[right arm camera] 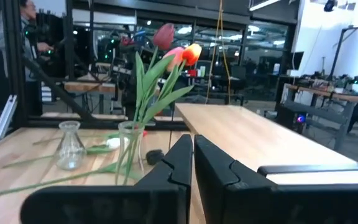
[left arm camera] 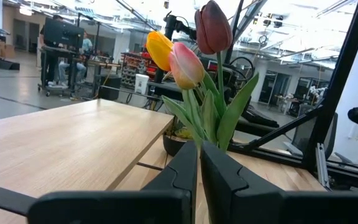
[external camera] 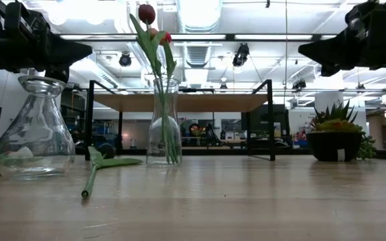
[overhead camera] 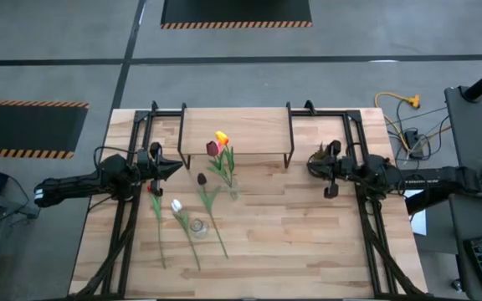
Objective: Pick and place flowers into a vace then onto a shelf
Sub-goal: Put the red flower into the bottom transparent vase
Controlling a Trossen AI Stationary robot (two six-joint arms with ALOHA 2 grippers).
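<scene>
A slim clear vase [overhead camera: 233, 189] stands upright on the table in front of the shelf [overhead camera: 237, 132]. It holds three tulips [left arm camera: 194, 50] by their stems: a maroon-red, a pink and an orange-yellow head. Three more tulips lie flat on the table, with red [overhead camera: 151, 189], white [overhead camera: 176, 205] and dark maroon [overhead camera: 201, 178] heads. Their stems run toward the near edge. My left gripper [overhead camera: 176, 167] hovers shut to the left of the vase. My right gripper [overhead camera: 312, 161] hovers shut to its right. Both are above the table and touch nothing.
An empty round-bellied glass vase [external camera: 37, 127] stands near the loose stems, toward the near edge. A small spiky potted plant [external camera: 337, 134] sits on the right, beneath my right gripper. Black frame rails run along both table sides [overhead camera: 128, 226]. A person stands in the room beyond [right arm camera: 27, 25].
</scene>
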